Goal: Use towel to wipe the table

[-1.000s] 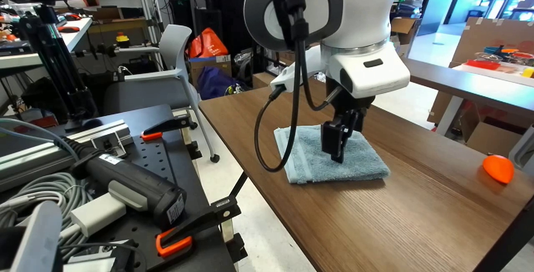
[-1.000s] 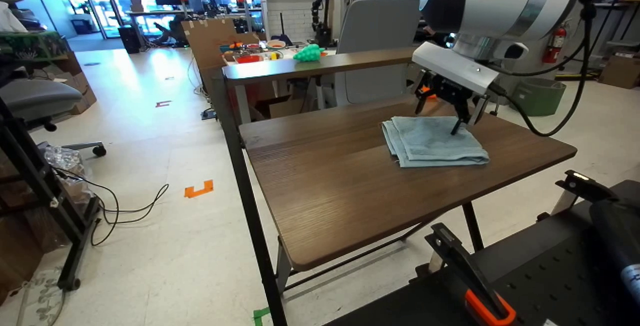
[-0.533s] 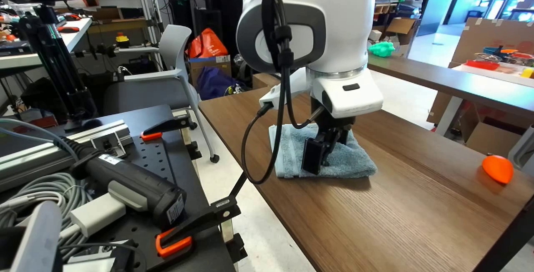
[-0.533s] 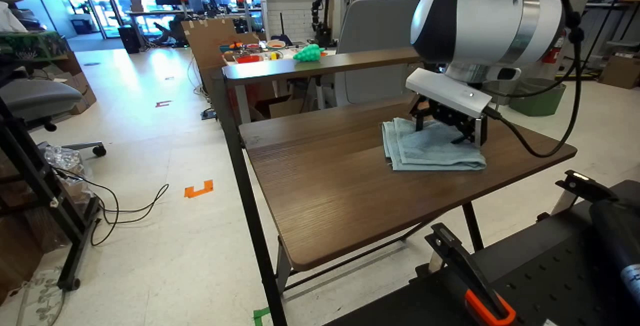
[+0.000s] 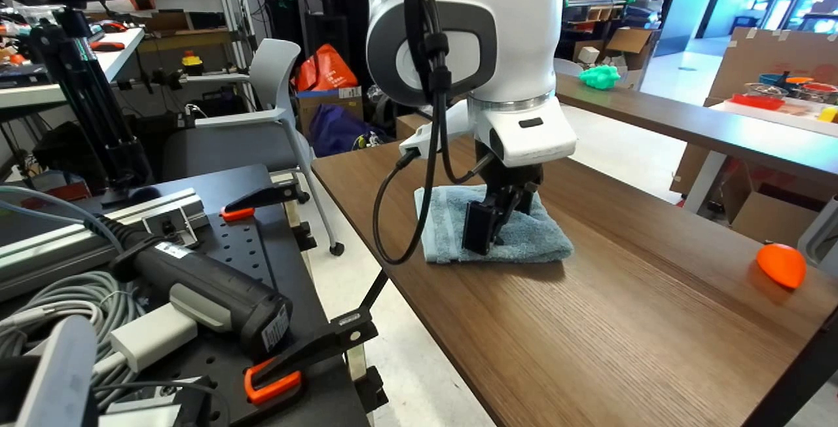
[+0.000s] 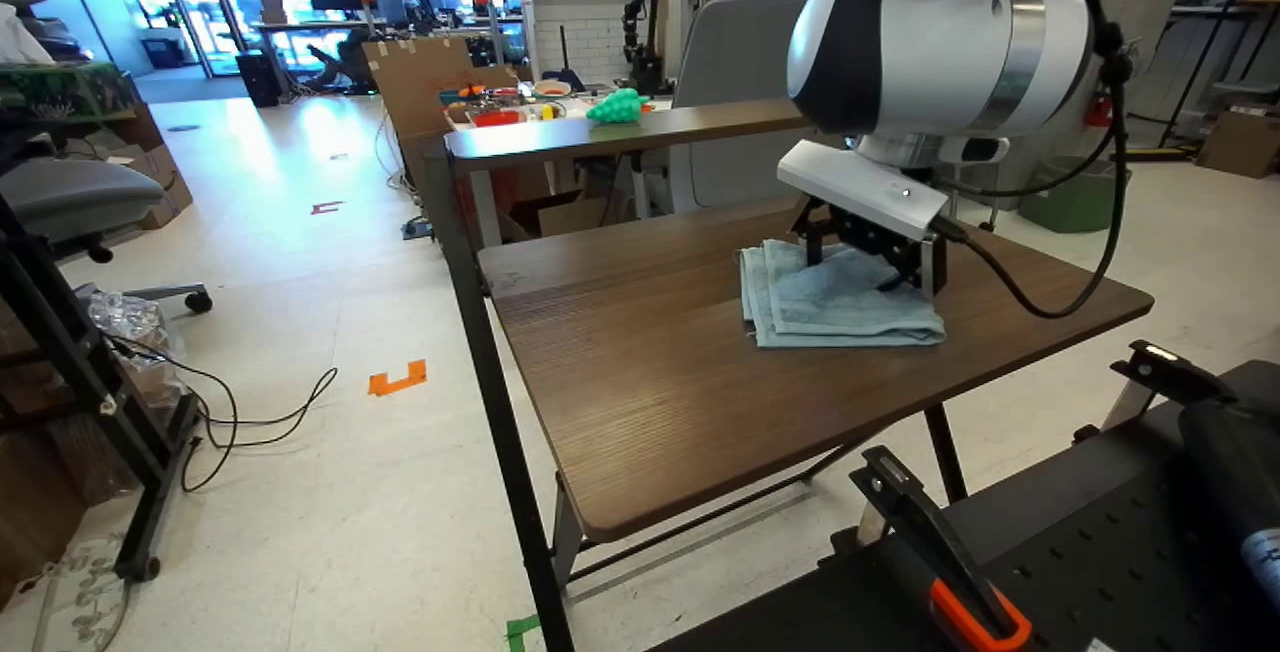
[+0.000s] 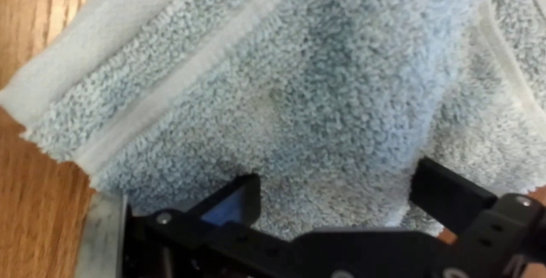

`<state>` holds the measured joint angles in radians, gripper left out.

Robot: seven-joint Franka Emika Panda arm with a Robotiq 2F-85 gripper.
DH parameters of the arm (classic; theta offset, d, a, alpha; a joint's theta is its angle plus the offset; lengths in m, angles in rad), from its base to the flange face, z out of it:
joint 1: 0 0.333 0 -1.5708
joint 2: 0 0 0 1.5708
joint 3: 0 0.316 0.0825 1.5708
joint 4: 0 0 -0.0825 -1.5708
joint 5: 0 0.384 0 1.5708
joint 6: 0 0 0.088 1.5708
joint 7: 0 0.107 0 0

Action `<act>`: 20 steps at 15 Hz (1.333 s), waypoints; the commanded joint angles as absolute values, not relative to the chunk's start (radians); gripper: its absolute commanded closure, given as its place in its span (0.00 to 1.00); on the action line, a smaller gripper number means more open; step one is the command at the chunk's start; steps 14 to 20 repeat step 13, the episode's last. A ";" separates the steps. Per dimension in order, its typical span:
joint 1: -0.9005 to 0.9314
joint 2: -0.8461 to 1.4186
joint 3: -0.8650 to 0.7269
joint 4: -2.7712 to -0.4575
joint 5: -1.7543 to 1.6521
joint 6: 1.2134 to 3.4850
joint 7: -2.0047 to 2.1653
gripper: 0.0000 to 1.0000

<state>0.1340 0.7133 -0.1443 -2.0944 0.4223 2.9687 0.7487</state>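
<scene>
Folded light blue-grey, the towel (image 5: 540,240) lies rumpled on the dark brown table (image 5: 641,329), towards one end. Both exterior views show my gripper (image 6: 852,274) low over the cloth, its fingers down at the top layer. In the wrist view the gripper (image 7: 336,188) stands open, with wide spacing between its black fingertips (image 7: 251,197). Both tips seem to press on the towel (image 7: 324,99), whose surface bulges slightly between them. How firmly they press cannot be told. A loose fold and stitched hem run along the towel's side.
An orange object (image 5: 782,265) sits near the table's far long edge. Beyond is a raised brown shelf (image 6: 680,124) bearing a green lumpy object (image 6: 615,106). A black bench (image 5: 229,243) with orange-handled clamps (image 5: 275,384) runs alongside. A black post (image 6: 480,362) rises at the table's end.
My gripper has come down onto the towel, its fingers spread throughout. Gripper and towel have since slid together a short way across the table, leftward in both exterior views.
</scene>
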 commanded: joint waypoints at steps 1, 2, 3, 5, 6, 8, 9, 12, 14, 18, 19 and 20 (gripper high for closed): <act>0.186 0.750 -0.154 -2.054 0.413 2.963 0.829 0.00; 0.200 0.726 -0.161 -2.074 0.406 2.969 0.838 0.00; 0.219 0.706 -0.174 -2.089 0.396 2.965 0.850 0.00; 0.246 0.640 -0.198 -2.136 0.375 2.963 0.855 0.00; 0.242 0.594 -0.198 -2.163 0.369 2.957 0.843 0.00; 0.222 0.496 -0.186 -2.219 0.360 2.958 0.816 0.00; 0.206 0.452 -0.177 -2.241 0.357 2.953 0.807 0.00; 0.193 0.481 -0.167 -2.204 0.355 2.978 0.837 0.00; 0.183 0.437 -0.165 -2.228 0.355 2.979 0.837 0.00; 0.183 0.437 -0.165 -2.228 0.355 2.979 0.837 0.00; 0.183 0.437 -0.165 -2.228 0.355 2.979 0.837 0.00; 0.183 0.437 -0.165 -2.228 0.355 2.979 0.837 0.00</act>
